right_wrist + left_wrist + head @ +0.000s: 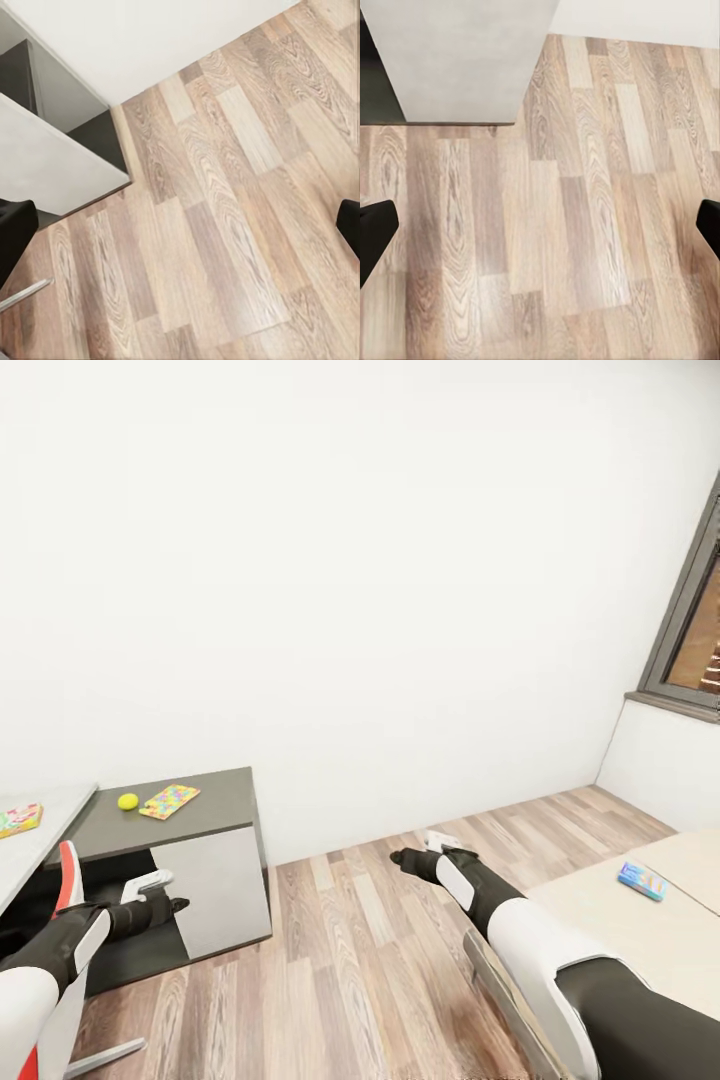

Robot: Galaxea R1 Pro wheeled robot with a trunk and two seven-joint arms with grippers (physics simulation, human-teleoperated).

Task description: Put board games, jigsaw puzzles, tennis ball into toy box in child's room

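Left end effector [172, 893] below tennis ball [128, 801]

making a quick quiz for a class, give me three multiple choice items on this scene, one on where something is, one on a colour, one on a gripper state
1. Where does the tennis ball lie?
A. on the dark grey desk wing, beside a jigsaw puzzle
B. on the floor
C. on the bed

2. What colour is the board game on the bed?
A. red
B. light blue
C. black

3. How do the left gripper's fingers stand?
A. shut on the ball
B. shut on a puzzle
C. apart, with nothing between them

Answers:
1. A: the tennis ball rests on the desk wing, just left of the jigsaw puzzle.
2. B: the board game on the bed is light blue.
3. C: in the left wrist view the left gripper has its dark fingers at opposite edges, with bare floor between.
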